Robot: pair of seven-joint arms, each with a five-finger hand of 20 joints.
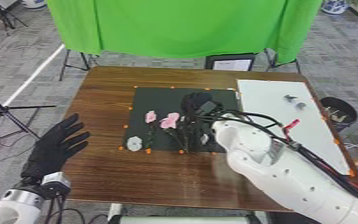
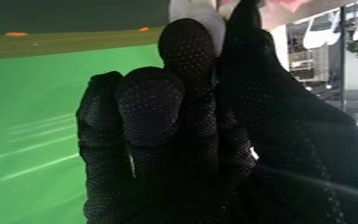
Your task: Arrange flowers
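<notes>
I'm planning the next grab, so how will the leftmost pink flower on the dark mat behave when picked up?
The pink flower will probably feel light, being a small bloom on a thin stem. Being long and narrow, it may flop or swing if held near the stem's bottom.

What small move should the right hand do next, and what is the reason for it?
Probably the right hand should settle the pale piece on the mat, without sliding it sideways, then let it go. Its thumb and a finger pinch this piece, and the pink flowers lie close by on the dark mat, so a sideways drag might disturb them.
</notes>
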